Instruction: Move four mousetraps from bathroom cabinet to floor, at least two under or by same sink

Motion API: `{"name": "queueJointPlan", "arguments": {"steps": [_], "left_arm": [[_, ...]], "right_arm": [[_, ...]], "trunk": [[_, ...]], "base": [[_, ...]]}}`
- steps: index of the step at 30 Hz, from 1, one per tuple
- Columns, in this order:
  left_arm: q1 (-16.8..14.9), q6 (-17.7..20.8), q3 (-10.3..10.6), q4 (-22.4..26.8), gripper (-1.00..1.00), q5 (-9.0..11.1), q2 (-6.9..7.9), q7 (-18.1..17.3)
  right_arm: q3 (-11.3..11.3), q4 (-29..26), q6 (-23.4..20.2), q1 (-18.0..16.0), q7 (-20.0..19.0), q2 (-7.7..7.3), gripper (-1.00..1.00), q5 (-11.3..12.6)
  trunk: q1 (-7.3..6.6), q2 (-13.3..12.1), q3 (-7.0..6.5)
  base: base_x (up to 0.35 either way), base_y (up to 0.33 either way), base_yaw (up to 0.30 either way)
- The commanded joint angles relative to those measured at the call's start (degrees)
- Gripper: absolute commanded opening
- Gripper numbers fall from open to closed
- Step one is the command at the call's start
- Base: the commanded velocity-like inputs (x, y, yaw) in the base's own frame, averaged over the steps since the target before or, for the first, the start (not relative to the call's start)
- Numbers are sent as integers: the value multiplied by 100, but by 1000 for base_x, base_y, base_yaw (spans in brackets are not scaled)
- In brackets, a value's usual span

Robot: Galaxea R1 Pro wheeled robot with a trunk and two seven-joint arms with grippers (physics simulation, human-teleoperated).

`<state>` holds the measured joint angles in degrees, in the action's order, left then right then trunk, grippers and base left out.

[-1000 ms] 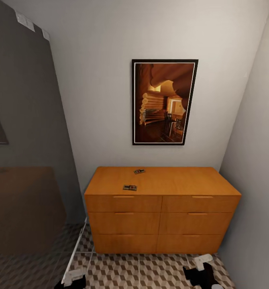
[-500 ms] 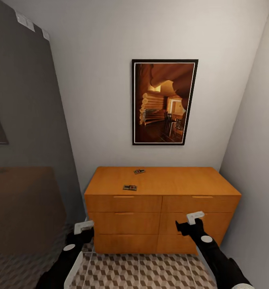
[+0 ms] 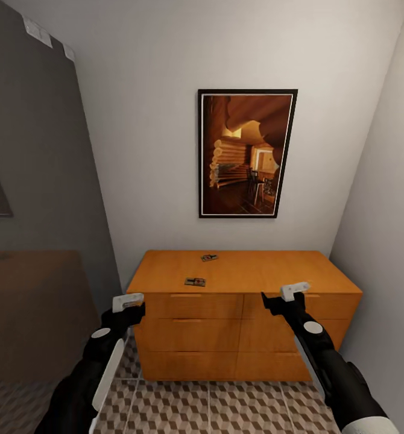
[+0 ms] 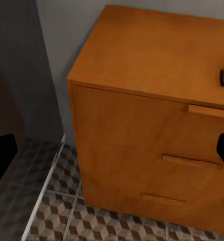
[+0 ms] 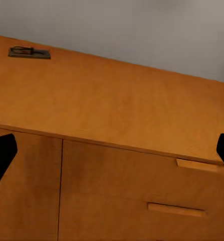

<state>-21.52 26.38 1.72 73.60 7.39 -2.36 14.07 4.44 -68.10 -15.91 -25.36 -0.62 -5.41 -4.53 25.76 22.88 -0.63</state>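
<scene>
Two mousetraps (image 3: 195,281) on cabinet (image 3: 244,325) top; both claws raised, spread

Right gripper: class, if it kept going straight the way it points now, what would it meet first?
Probably the cabinet: the open right gripper aims at its front top edge, near the top right drawer; depth is uncertain.

The orange-brown cabinet (image 3: 244,313) stands on the cube-patterned bathroom floor (image 3: 226,407) against the wall. Two mousetraps lie flat on its top, well apart: one near the front edge (image 3: 195,281), another further back (image 3: 209,257).
</scene>
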Motion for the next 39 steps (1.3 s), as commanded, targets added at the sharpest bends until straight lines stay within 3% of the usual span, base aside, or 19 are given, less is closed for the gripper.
{"name": "queueJointPlan", "arguments": {"steps": [1,2,8,9,12,16,18,19,23,24,28,32,39], "left_arm": [[-1,107,12,168,100,59,-20,52],[-8,273,16,469,100,57,-68,52],[-65,657,20,1198,100,48,-266,52],[-127,729,21,1325,100,45,-352,55],[-279,800,21,1426,100,24,-495,58],[-655,1067,22,1472,100,-95,-735,65],[-820,1219,22,1386,100,-141,-764,70],[-913,1305,22,1291,100,-158,-764,72],[-1544,1609,22,161,100,-210,-764,71],[-1853,1621,22,-530,100,-207,-764,69],[-2348,1413,19,-1668,100,-190,-764,60],[-2607,1153,17,-2237,100,-198,-764,61],[-2720,1048,17,-2499,100,-202,-764,17]], "right_arm": [[-11,-138,-68,-5,-5,-4,100,-46],[-61,-387,-138,-16,-3,-4,100,-44],[-208,-992,-548,-109,-1,-4,100,-8],[-230,-1104,-721,-201,0,-4,100,51],[-248,-1199,-941,-385,-1,-4,100,215],[-263,-1203,-1312,-876,8,-4,100,583],[-260,-1077,-1471,-1048,29,0,100,644],[-254,-961,-1553,-1142,50,6,100,665],[-190,152,-1824,-1830,221,146,100,716],[-137,821,-1854,-2140,271,232,100,703],[-27,2003,-1779,-2615,325,351,100,654],[45,2636,-1432,-2863,328,408,100,650],[81,2909,-1221,-2964,312,435,100,665]], "trunk": [[3,4,3],[3,4,3],[3,4,3],[3,4,3],[3,4,3],[3,4,3],[3,4,3],[3,4,3],[3,4,3],[3,4,3],[3,4,3],[3,4,3],[3,4,3]], "base": [[0,0,0],[0,0,0],[0,0,0],[0,0,0],[0,0,0],[0,0,0],[0,0,0],[0,0,0],[0,0,0],[0,0,0],[0,0,0],[0,0,0],[0,0,0]]}}
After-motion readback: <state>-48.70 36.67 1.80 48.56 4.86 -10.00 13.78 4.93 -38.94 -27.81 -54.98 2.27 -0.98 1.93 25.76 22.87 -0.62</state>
